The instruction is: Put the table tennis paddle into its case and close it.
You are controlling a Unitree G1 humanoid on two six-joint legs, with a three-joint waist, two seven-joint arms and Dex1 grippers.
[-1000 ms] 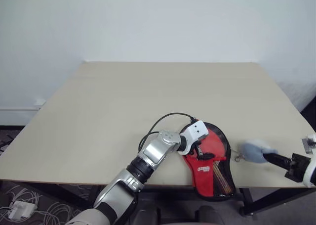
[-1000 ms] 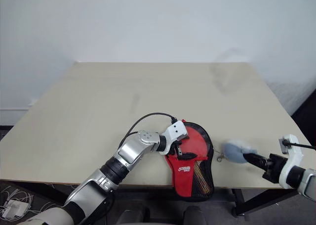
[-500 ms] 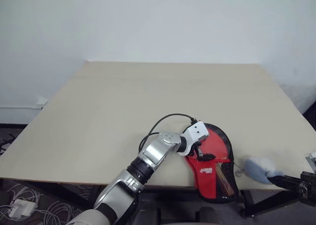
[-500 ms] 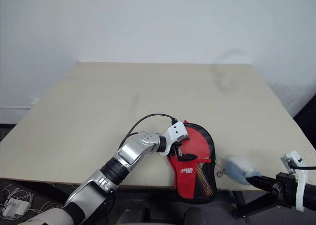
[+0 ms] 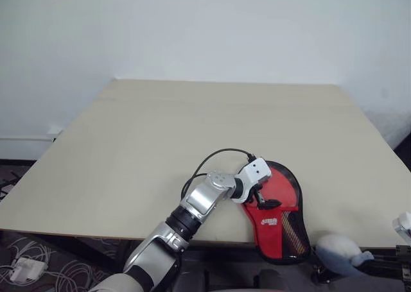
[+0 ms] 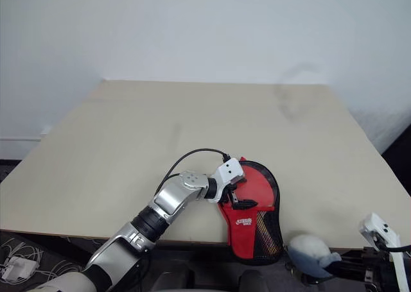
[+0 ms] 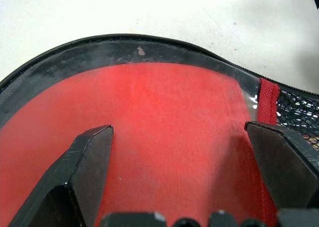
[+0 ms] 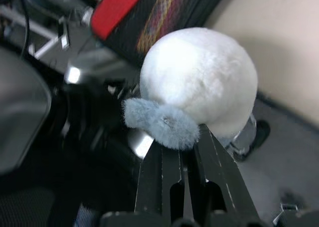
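Note:
The black case (image 5: 297,199) lies at the table's front edge, narrow end hanging over it. Through its clear half (image 7: 164,117) a red face shows, which I take for the table tennis paddle; a striped shape shows through the mesh (image 5: 293,226). My left gripper (image 5: 263,197) is open over the case, its fingers (image 7: 92,152) spread wide on the red area. My right gripper (image 8: 182,147) is shut on the grey tuft of a white fluffy ball (image 5: 338,249), held just in front of the table's front edge, right of the case.
The beige table (image 5: 160,144) stretches back to a white wall. A black cable (image 5: 215,154) loops over my left wrist. Cables and a power adapter (image 5: 22,269) lie on the floor at the left. A table leg stands under the front right corner.
My right gripper has drawn back with the fluffy ball, from on the table beside the case to just in front of the front edge. The left arm and the case have stayed still.

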